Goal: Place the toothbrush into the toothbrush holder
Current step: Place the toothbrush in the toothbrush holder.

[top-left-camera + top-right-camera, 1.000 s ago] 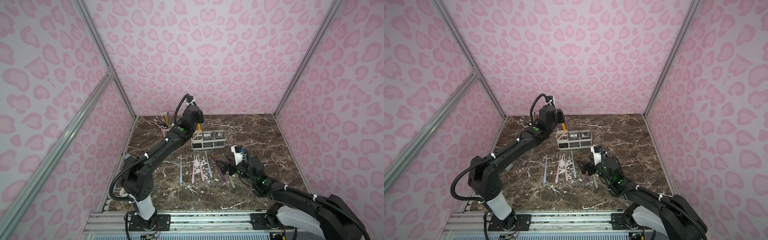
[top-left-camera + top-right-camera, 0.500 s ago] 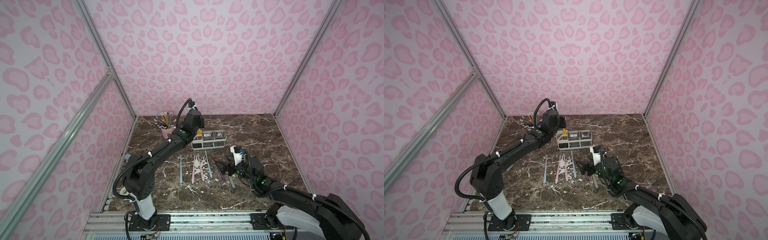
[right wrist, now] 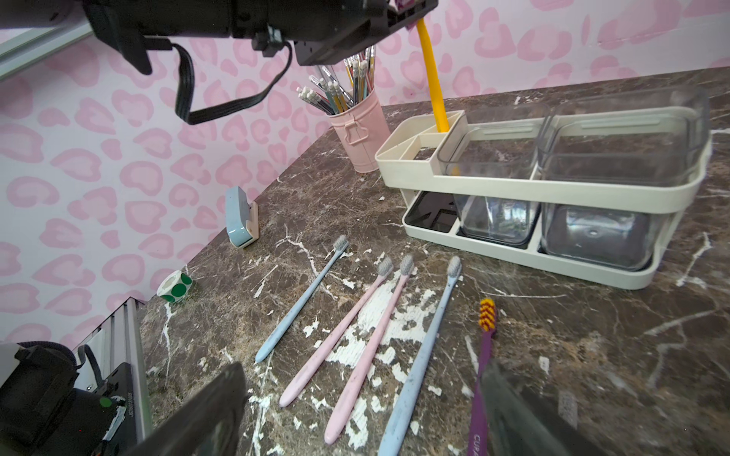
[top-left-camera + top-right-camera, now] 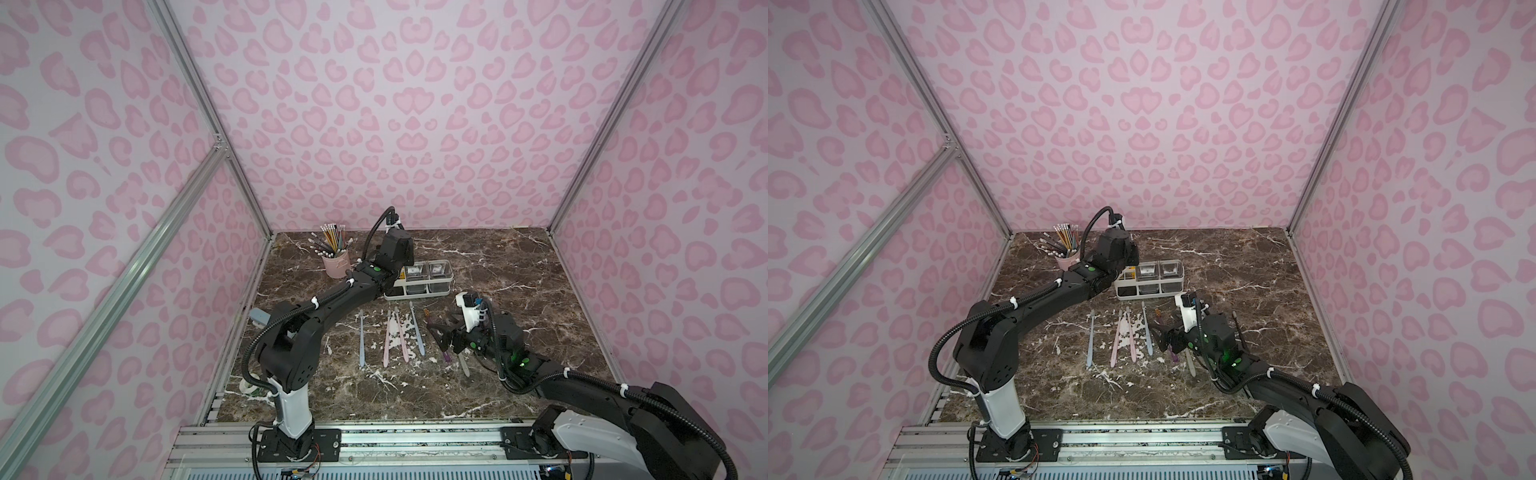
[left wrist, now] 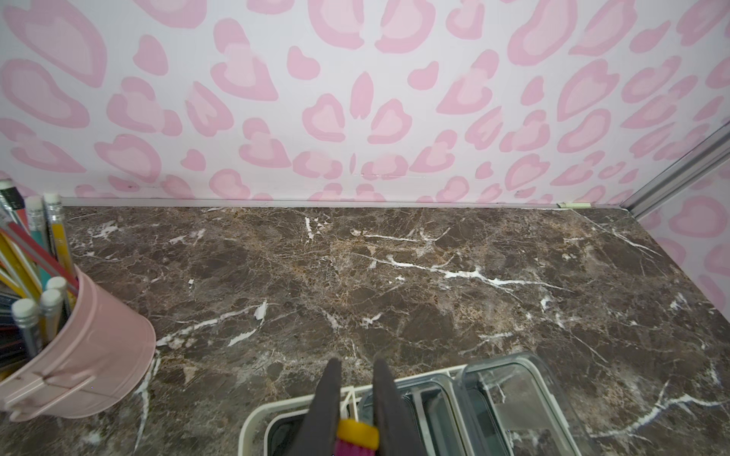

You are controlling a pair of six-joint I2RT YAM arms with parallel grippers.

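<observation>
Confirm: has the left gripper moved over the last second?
Yes. In a top view the left gripper has dropped toward the toothbrush holder, which stayed put, sinking the yellow toothbrush into its slot end.

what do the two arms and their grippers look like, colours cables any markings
The left arm and right arm are black with a white lowest link, ribbed black cables held by white ties, and green dots near the wrist. The left gripper and right gripper have dark tapered fingers; the right wrist carries a white block.
</observation>
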